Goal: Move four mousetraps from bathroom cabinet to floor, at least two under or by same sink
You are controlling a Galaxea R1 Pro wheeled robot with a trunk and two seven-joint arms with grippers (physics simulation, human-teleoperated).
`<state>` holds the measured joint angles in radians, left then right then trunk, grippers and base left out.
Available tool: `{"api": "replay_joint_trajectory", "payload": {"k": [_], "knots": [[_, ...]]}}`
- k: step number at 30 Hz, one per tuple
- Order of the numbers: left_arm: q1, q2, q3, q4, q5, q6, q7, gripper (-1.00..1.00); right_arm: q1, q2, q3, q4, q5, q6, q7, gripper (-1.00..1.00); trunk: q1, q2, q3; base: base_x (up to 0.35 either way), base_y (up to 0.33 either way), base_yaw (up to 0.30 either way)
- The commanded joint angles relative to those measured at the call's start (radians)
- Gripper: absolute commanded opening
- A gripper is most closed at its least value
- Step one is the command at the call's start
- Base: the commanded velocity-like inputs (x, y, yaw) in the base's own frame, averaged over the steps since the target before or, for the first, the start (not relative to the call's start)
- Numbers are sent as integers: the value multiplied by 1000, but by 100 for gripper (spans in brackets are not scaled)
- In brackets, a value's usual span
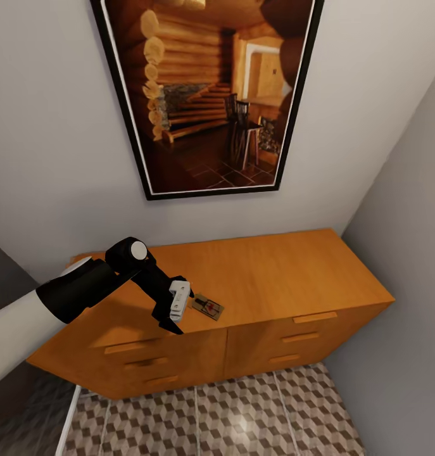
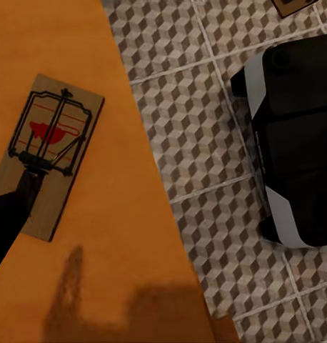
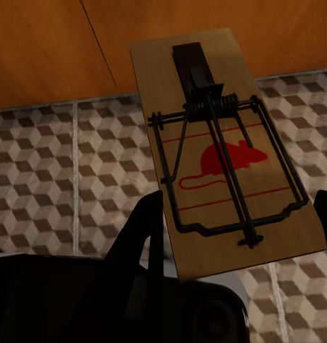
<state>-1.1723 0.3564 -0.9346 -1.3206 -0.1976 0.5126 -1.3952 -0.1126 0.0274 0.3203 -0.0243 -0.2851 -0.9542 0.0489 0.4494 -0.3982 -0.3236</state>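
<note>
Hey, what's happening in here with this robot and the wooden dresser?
The robot is collecting mousetraps in a tiled bathroom. Its left gripper hovers at one mousetrap lying near the front edge of the cabinet top, not yet gripping it. The right gripper holds another mousetrap over the patterned bathroom floor. That trap's corner also shows in the left wrist view.

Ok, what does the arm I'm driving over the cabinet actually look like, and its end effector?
In the head view, the left arm has a white upper segment that gives way to a glossy black forearm, with a round pale cap on the wrist joint. The left end effector is black with dark fingers and carries a small white block on its side. In the right wrist view, the right end effector's fingers are plain black.
</note>
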Motion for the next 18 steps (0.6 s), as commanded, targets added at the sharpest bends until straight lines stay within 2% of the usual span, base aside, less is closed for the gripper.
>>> {"api": "replay_joint_trajectory", "payload": {"k": [1,11,18], "knots": [[-1,0,-1,-2,-4,10,-4,100,-1,0,5,1,-12,-4,7,-100,1,-2,-1,0,0,-244],[-1,0,-1,-2,-3,10,-4,100,-1,0,5,1,-12,-5,8,-100,1,-2,7,0,0,-224],[-1,1,-1,-2,-3,12,-4,100,-1,0,5,1,-12,-5,8,-100,1,-2,9,0,0,-64]]}}
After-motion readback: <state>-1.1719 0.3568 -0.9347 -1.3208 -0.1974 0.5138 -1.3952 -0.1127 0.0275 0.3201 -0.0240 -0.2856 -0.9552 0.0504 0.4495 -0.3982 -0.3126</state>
